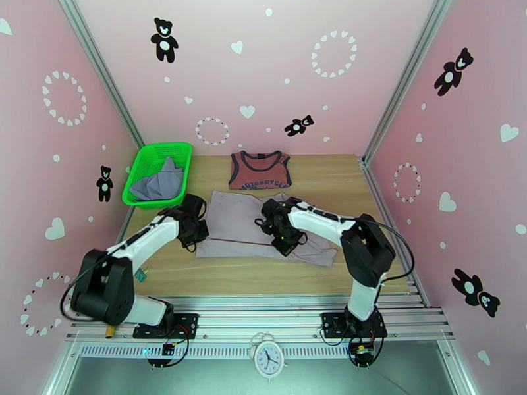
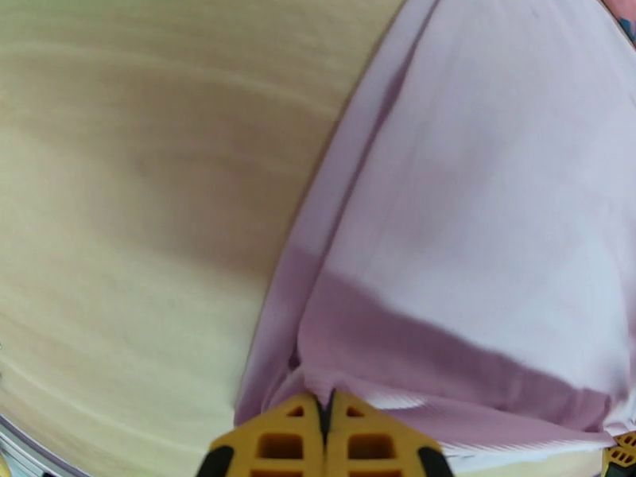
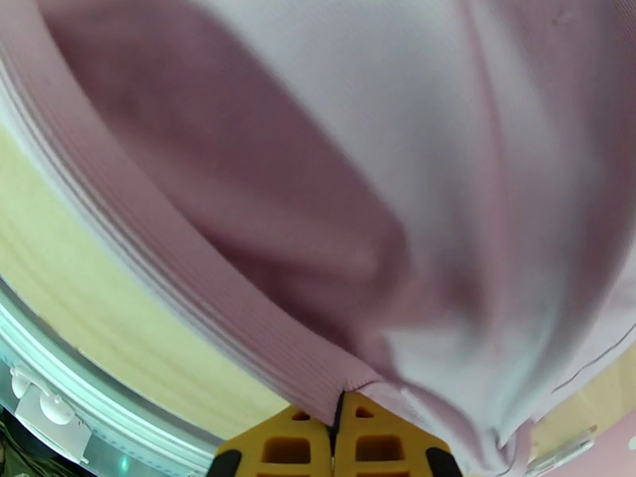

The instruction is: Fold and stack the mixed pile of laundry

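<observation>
**Pale mauve-beige piece [image 1: 240,222] pinched by both grippers**

Seen from overhead, the green basket [image 1: 140,167] at far left holds the grey-lavender shirt [image 1: 160,183]. The pale mauve-beige piece lies spread mid-table [image 1: 369,192], with its long axis running left to right. Behind it the brick-red tank top [image 1: 259,170] lies flat, neck toward the back wall. Fingertips are too small to read from overhead, but the wrist views are clear. The left gripper [image 2: 324,407] is closed on a fold at the piece's left edge. The right gripper [image 3: 338,411] is clamped on its ribbed hem.
</observation>
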Controlling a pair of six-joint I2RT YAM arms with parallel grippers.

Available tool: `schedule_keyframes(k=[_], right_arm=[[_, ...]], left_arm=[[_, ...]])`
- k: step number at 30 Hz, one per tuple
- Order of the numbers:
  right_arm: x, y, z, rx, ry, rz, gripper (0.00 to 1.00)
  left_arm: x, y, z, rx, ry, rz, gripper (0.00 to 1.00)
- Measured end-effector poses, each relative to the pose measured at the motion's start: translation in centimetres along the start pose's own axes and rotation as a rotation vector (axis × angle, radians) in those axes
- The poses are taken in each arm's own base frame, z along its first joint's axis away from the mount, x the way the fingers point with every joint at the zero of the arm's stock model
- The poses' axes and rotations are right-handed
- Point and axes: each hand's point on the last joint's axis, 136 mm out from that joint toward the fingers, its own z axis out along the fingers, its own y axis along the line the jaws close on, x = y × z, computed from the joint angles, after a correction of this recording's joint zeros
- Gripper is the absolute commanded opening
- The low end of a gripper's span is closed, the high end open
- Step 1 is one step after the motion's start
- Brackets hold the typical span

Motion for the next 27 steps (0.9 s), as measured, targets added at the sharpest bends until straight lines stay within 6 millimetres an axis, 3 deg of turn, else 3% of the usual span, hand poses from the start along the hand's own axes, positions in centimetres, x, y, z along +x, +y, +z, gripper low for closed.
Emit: schedule_keyframes(k=[1, 2, 3, 4, 5, 7, 8, 17, 20, 24, 27], right_arm=[[-0.3, -0.3, 0.2, -0.001, 0.004, 0.004, 0.0], [-0.5, -0.6, 0.3, 0.0, 0.006, 0.005, 0.0], [-0.7, -0.9, 0.4, 0.0, 0.007, 0.007, 0.05], [-0.9, -1.1, 0.4, 0.001, 0.006, 0.01, 0.16], [-1.1, -1.4, 0.3, 0.004, 0.003, 0.02, 0.26], [-1.4, -2.0, 0.2, 0.013, -0.004, 0.028, 0.36], [-1.5, -2.3, 0.1, 0.021, -0.007, 0.032, 0.38], [-2.1, -4.3, -1.9, 0.078, -0.074, 0.121, 0.4], [-3.7, -5.5, -3.8, 0.08, -0.148, 0.169, 0.4], [-7.8, -8.8, -7.9, 0.067, -0.305, 0.237, 0.41], [-11.5, -11.5, -9.7, 0.052, -0.404, 0.272, 0.4]], left_arm=[[-0.5, -0.1, 0.3, -0.014, -0.004, 0.002, 0.0], [-0.9, -0.2, 0.6, -0.027, -0.003, 0.005, 0.06], [-1.1, -0.2, 0.9, -0.038, -0.004, 0.009, 0.2], [-1.4, -0.2, 1.1, -0.051, -0.005, 0.013, 0.4], [-1.7, -0.2, 1.4, -0.064, -0.007, 0.011, 0.53], [-1.9, 0.0, 1.7, -0.085, -0.01, 0.012, 0.69], [-2.0, 0.1, 1.8, -0.094, -0.012, 0.014, 0.72], [-3.8, 0.1, 0.4, -0.127, -0.069, 0.01, 0.73], [-5.2, -0.6, -1.0, -0.123, -0.099, 0.022, 0.82], [-10.4, -4.5, -3.6, -0.045, -0.182, 0.041, 0.8], [-14.4, -7.0, -3.6, 0.015, -0.208, 0.044, 0.72]])
